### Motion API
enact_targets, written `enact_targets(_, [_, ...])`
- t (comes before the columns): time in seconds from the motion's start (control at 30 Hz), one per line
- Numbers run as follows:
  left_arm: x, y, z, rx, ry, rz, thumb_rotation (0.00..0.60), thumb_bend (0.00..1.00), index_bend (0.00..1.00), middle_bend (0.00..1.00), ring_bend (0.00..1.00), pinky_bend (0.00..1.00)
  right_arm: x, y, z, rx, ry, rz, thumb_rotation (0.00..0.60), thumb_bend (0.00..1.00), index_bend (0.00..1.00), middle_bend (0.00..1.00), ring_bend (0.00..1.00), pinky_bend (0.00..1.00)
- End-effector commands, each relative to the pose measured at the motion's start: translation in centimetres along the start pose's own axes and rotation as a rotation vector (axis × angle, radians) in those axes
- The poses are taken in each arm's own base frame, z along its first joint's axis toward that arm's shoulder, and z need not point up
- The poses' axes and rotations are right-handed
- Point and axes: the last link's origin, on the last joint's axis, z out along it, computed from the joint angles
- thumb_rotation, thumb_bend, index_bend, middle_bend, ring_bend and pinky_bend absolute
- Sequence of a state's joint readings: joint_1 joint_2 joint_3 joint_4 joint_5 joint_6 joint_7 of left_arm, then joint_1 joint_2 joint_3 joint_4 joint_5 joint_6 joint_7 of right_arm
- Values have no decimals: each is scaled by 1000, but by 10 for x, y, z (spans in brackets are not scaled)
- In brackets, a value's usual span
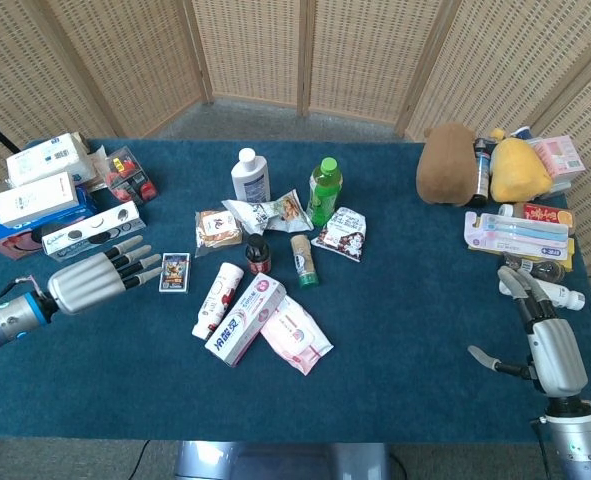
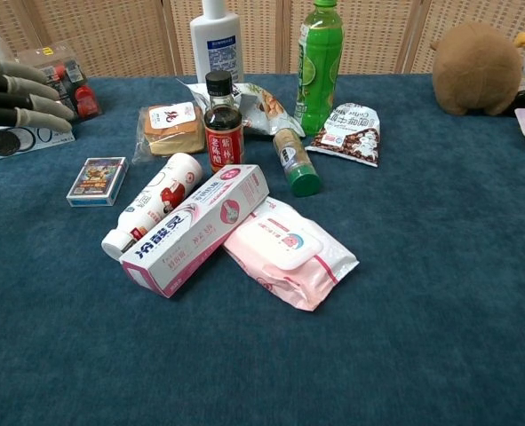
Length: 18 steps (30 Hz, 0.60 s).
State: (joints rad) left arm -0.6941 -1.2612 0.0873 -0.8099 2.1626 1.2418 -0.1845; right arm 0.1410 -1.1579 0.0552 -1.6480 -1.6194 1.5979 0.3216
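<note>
Left hand (image 1: 90,281) hovers out flat over the dark blue carpeted tabletop (image 1: 395,330), fingers (image 2: 27,93) stretched apart and holding nothing, tips aimed at the small deck-of-cards box with the colourful face (image 1: 175,271). That box lies flat just beyond the fingertips, not touched, its long axis running away from the robot's edge of the table toward the wicker screen, the short end facing the near edge. In the chest view the box (image 2: 97,180) sits below and right of the fingers.

Just behind the hand lies the long white cookie box printed with dark round biscuits (image 1: 93,230), its length running across the table.

Over on the far side, the right hand (image 1: 545,340) hangs near the table's right edge, fingers spread, thumb out to the side, nothing in it. Its fingertips are close to the white tube lying crosswise (image 1: 547,291).

Mid-table there's a cluster: a long white-and-pink toothpaste carton (image 1: 245,320) lying on a slant, a pink pack of wet wipes (image 1: 297,335) touching it, and a green drink bottle (image 1: 325,190) standing upright. Behind it all, a folding screen of woven wicker panels (image 1: 305,50) closes off the room.
</note>
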Motion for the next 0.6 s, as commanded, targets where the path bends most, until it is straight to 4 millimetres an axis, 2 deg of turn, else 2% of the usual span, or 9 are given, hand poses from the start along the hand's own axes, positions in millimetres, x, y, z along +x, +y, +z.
enact_targets(0.03, [-5,0,17,-30,-28,27,600,0,0,0,0,0,1,1,0,-4,5,2,600,0,0,0,0,139])
enact_targets(0.33, [-8,-9,60,-40,-46,97,600,0,0,0,0,0,6,5,2,-18,12,16,600,0,0,0,0,139])
enact_targets(0.6, [-11,2,90,-78,-62,120,600,0,0,0,0,0,9,8,4,-29,25,36,600,0,0,0,0,139])
